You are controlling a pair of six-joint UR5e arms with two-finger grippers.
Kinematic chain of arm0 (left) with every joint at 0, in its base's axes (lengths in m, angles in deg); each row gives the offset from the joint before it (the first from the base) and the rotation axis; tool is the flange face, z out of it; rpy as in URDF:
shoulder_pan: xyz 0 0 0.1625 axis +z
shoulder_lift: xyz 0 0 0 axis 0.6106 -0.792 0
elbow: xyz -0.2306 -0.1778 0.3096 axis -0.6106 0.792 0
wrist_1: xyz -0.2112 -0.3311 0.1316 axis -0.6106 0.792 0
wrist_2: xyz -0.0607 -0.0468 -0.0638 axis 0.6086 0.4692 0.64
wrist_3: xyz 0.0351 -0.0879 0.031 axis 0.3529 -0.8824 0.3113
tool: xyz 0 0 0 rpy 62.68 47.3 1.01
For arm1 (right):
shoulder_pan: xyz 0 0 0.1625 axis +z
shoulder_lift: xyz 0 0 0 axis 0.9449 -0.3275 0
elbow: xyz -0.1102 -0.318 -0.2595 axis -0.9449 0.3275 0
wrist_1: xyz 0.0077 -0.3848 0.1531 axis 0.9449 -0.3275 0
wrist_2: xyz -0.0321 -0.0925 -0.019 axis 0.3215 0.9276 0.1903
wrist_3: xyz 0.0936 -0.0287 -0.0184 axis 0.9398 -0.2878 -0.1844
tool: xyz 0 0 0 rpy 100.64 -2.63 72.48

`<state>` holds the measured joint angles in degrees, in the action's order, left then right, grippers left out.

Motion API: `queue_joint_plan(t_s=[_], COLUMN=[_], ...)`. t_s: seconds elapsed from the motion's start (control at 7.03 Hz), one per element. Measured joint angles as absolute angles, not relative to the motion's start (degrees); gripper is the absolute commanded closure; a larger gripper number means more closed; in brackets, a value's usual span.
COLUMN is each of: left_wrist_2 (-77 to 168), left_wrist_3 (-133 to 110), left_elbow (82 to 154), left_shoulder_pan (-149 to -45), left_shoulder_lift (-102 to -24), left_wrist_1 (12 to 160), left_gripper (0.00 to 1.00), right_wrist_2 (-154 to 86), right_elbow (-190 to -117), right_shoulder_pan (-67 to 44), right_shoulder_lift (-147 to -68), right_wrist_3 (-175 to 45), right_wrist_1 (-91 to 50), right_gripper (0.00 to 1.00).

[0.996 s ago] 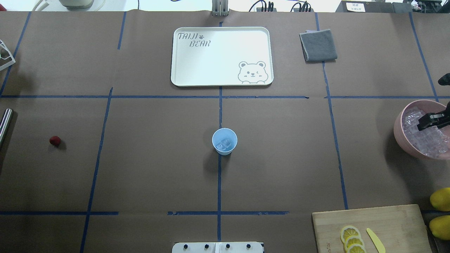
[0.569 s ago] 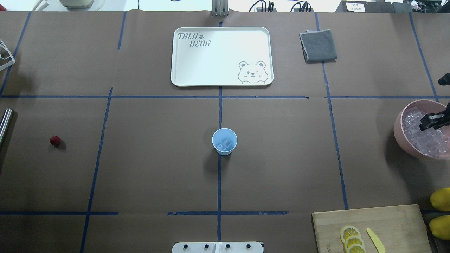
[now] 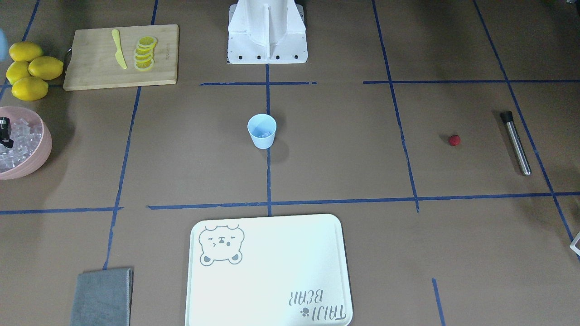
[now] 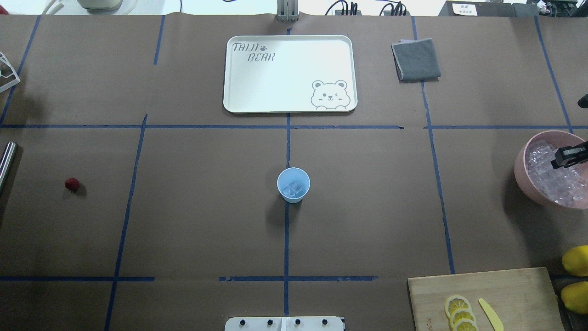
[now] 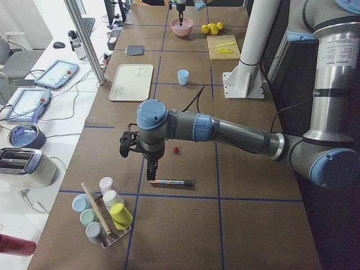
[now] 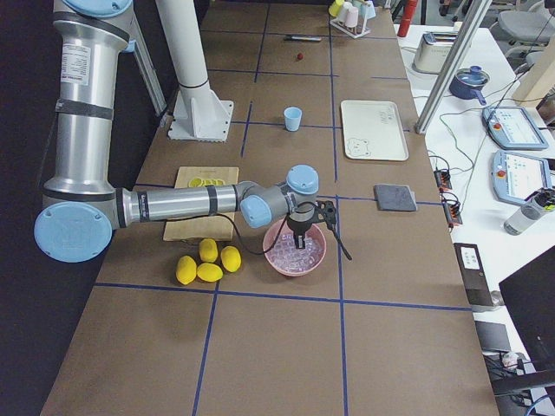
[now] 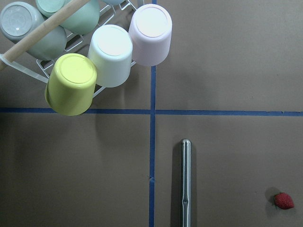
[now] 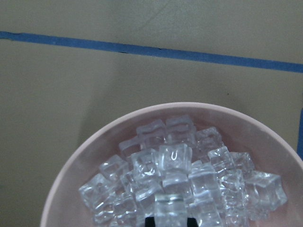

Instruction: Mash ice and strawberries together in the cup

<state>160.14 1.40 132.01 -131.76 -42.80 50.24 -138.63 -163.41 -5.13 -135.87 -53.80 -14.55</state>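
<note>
Some ice already lies in the blue cup in the middle of the table. Lots more fills the pink bowl. The right claw hangs over that pile with a cube between its tips, and it squeezes it. Ice is hard, wet and slippery, so grab one cube by its flat sides. The strawberry lies far off and is soft, so pinch it gently. The left claw hovers over a metal stick; open or closed, I cannot tell.
</note>
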Motion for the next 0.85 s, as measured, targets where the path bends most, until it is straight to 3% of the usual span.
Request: queue_joint_plan(t_s=[0.43, 0.85], left_wrist_2=[160.8, 160.8], left_wrist_3=[1.4, 1.4], left_elbow=[132.0, 131.9], left_shoulder_pan=[-131.8, -131.8], left_shoulder_lift=[-42.7, -42.5], left_wrist_1=[50.2, 50.3], left_gripper=[0.00, 0.00], right_wrist_2=[-139.6, -140.4], right_elbow=[-173.1, -175.1], right_shoulder_pan=[-3.3, -9.0], right_shoulder_lift=[-133.8, -114.1], right_wrist_3=[-53.3, -49.3], right_wrist_1=[-21.4, -41.5], right_gripper=[1.00, 1.00])
